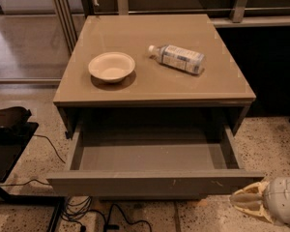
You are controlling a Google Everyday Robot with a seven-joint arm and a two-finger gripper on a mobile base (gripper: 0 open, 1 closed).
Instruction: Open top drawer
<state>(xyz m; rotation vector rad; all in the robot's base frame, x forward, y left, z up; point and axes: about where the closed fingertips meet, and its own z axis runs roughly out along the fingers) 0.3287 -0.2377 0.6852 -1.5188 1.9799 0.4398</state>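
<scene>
Camera view looks down on one low taupe cabinet [135, 37] standing on a speckled floor [270, 139]. On its top there are two things. One is a pale bowl [111, 66], upright, left of centre. The other is a clear plastic bottle [178, 58] lying on its side right of centre, cap toward the left. They lie well apart.

One top drawer [150, 182] stands pulled well out toward the near side. Its grey inside is in full view under the cabinet top, and its flat front panel runs across the near part of the scene, with a few small pale scuffs right of centre. Black cables [87, 211] trail on the floor below its left end, beside a dark object [9, 129] at the far left.

One gripper [238, 201] shows at the near right corner — only it and a rounded grey-white wrist [282, 204] are in view. It sits low, just below and to the right of the panel's right end, pointing left and not touching the drawer. Its two pale fingers [249, 194] are closed together — nothing is held between them.
</scene>
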